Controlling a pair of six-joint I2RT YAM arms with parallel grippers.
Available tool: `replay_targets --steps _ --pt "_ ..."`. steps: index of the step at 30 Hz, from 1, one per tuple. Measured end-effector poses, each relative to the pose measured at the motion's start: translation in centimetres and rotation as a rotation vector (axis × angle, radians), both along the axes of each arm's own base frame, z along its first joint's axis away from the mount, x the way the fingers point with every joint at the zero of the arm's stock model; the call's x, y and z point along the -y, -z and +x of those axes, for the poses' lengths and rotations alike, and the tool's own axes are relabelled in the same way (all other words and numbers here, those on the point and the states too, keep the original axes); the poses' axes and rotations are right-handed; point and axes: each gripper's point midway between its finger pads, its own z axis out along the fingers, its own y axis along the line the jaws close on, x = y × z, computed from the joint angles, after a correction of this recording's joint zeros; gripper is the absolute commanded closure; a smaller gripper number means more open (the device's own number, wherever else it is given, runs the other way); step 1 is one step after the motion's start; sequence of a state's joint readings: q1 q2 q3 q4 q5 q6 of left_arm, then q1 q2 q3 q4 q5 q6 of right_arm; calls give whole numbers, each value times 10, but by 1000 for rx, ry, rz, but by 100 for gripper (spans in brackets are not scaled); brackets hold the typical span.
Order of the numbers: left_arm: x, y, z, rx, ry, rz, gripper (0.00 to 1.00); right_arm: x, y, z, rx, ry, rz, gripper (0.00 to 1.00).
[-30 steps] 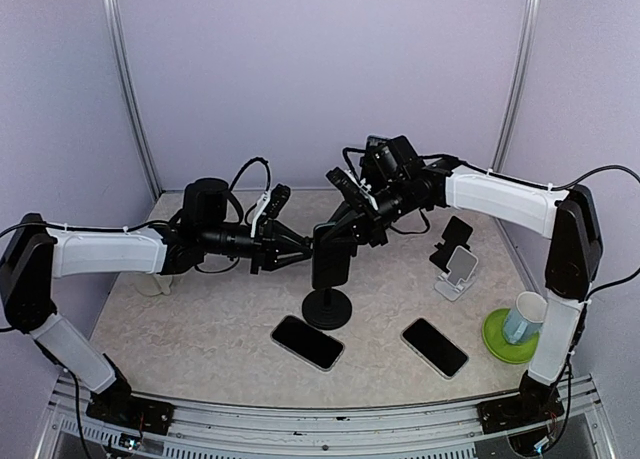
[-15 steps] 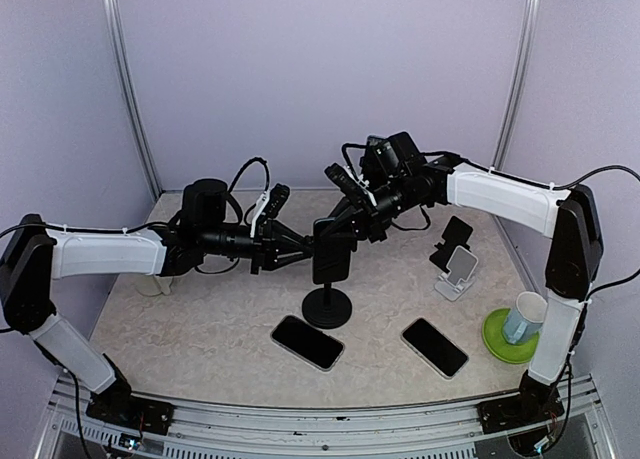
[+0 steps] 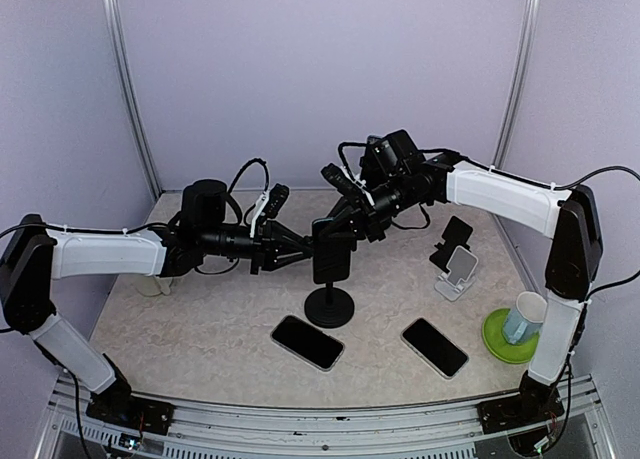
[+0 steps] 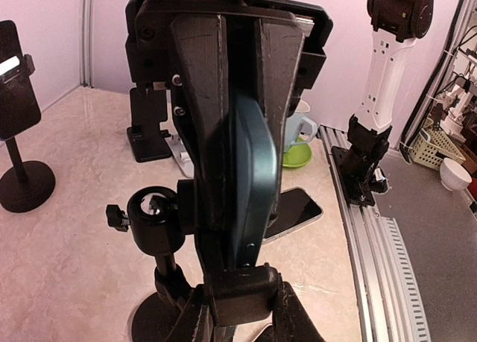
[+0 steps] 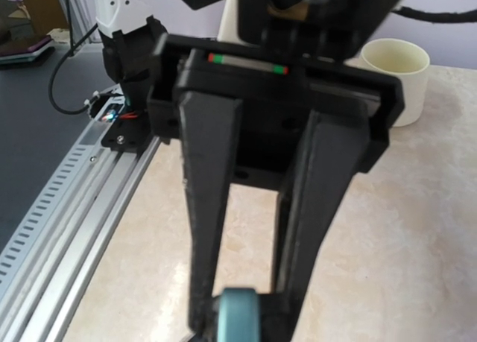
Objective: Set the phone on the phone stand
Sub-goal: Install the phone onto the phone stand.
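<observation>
Since the frame 1 second earlier, the phone (image 3: pixel 331 254) and both arms have hardly shifted. The phone is held upright over the round base of the black phone stand (image 3: pixel 328 307), mid-tabletop (image 3: pixel 200 319), between the 2 arms; whether it is seated in the cradle cannot be told. The left pincer (image 3: pixel 300 247) is clamped on it from the left: in the left wrist view its 2 fingers (image 4: pixel 200 96) are seen closed against the teal-edged phone, with the stand's ball joint (image 4: pixel 153 223) just beside. The right pincer (image 3: pixel 347 229) is set at the phone's upper right; in the right wrist view its fingertips (image 5: pixel 205 282) flank the phone's edge, but whether they press on it cannot be told. 2 other phones (image 3: pixel 307 342) are laid flat nearer the arm bases, well apart. A second stand (image 3: pixel 458 264) is seen at the right, and a cup (image 3: pixel 524 317) is stood on a green saucer (image 3: pixel 497 341) near the right arm.
</observation>
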State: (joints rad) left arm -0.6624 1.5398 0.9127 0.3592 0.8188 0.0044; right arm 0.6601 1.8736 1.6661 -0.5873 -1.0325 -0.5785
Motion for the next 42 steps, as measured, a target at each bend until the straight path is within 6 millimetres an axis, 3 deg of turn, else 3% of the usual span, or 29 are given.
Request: replay_targets --steps 6,9,14,20,25,42 --pt "-1 0 0 1 -5 -6 60 1 2 1 -3 10 -16 100" --pt "-4 -12 -6 15 20 -34 53 7 0 10 10 53 -33 100" --pt "-6 -35 -16 64 60 -86 46 19 -1 27 19 122 -53 100" --pt "-6 -36 -16 67 62 -92 37 21 3 37 64 160 -76 100" --pt "-7 -35 -16 66 57 -90 36 23 4 45 99 186 -84 100" --pt "-10 -35 -9 76 28 -93 31 13 -4 45 56 185 -10 100"
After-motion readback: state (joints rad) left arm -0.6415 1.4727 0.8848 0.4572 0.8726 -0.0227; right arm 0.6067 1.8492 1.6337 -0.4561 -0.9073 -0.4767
